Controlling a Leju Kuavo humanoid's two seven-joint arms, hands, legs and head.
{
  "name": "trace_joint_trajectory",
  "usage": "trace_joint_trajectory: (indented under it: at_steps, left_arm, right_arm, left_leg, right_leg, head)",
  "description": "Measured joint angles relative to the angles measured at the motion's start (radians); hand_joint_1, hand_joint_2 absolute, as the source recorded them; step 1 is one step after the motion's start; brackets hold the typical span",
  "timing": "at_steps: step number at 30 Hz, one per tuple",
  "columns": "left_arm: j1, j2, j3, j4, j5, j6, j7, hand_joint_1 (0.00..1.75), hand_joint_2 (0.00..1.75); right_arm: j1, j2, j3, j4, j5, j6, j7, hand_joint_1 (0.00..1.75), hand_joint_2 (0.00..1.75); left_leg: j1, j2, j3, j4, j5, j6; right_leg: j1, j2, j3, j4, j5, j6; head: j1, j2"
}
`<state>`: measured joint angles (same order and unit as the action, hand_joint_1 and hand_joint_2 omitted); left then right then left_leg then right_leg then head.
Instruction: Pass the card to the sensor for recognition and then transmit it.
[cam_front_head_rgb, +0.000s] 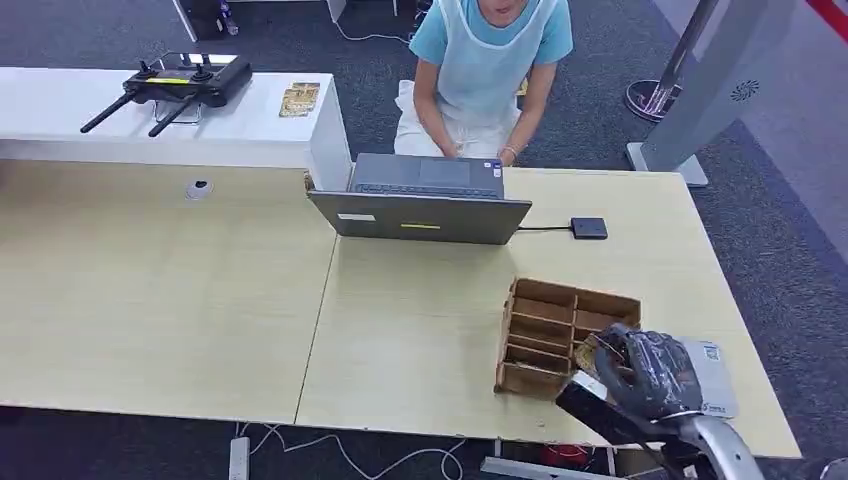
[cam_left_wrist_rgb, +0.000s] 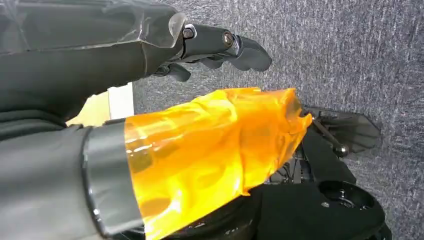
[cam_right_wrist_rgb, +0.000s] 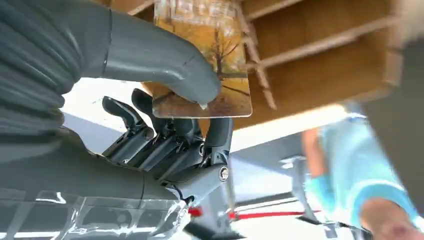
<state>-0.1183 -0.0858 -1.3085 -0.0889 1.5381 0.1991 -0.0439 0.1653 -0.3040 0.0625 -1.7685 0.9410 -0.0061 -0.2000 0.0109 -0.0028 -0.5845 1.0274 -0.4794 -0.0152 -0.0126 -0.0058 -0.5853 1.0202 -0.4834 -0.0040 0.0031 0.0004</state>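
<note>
Head view: right robot hand (cam_front_head_rgb: 648, 372) sat at the near right corner of the pale wood tabletop (cam_front_head_rgb: 200, 300), over the near right end of the brown divided cardboard tray (cam_front_head_rgb: 560, 335), with a grey device (cam_front_head_rgb: 712, 378) just beside it toward the table edge. Open laptop (cam_front_head_rgb: 425, 200) at the far side, a person in a light blue top (cam_front_head_rgb: 490, 60) seated behind it, hands at the table's far edge; small black box (cam_front_head_rgb: 589, 228) cabled to the laptop, lying right of it. White counter (cam_front_head_rgb: 160, 110) further left carried a black remote controller (cam_front_head_rgb: 180, 82) and a small patterned item (cam_front_head_rgb: 299, 99). Left wrist view: left robot hand (cam_left_wrist_rgb: 220, 47) hung over grey carpet (cam_left_wrist_rgb: 350, 50), fingers extended and holding nothing, thumb wrapped in orange film (cam_left_wrist_rgb: 210, 150). Right wrist view: the card (cam_right_wrist_rgb: 207, 55) (tree picture on yellow background) was pinched between the grey thumb (cam_right_wrist_rgb: 165, 65) and the dark fingers (cam_right_wrist_rgb: 170, 135) of the right robot hand, right at the tray compartments; the person showed as a blur in the background.
</note>
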Motion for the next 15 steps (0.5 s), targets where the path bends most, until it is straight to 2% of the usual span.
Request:
trace_joint_trajectory:
  at_steps: [2,10,15]
  left_arm:
    - [0.000,0.001,0.000,0.000,0.000,-0.001,0.000,0.00,0.00]
    - [0.000,0.002,0.000,0.000,0.000,-0.008,-0.003,0.00,0.00]
    - [0.000,0.005,0.000,0.000,0.000,-0.012,-0.012,0.00,0.00]
  right_arm:
    - [0.003,0.000,-0.013,-0.013,-0.073,0.011,-0.046,1.75,1.75]
    - [0.007,0.000,-0.057,-0.059,-0.243,0.049,-0.165,1.75,1.75]
    - [-0.016,0.000,-0.067,-0.077,-0.272,0.056,-0.197,1.75,1.75]
  left_leg:
    - [0.000,0.000,0.000,0.000,0.000,0.000]
    - [0.000,0.000,0.000,0.000,0.000,0.000]
    - [0.000,0.000,0.000,0.000,0.000,0.000]
  right_leg:
    - [0.000,0.000,0.000,0.000,0.000,0.000]
    - [0.000,0.000,0.000,0.000,0.000,0.000]
    - [0.000,0.000,0.000,0.000,0.000,0.000]
  head:
    - [0.000,0.000]
    - [0.000,0.000]
    - [0.000,0.000]
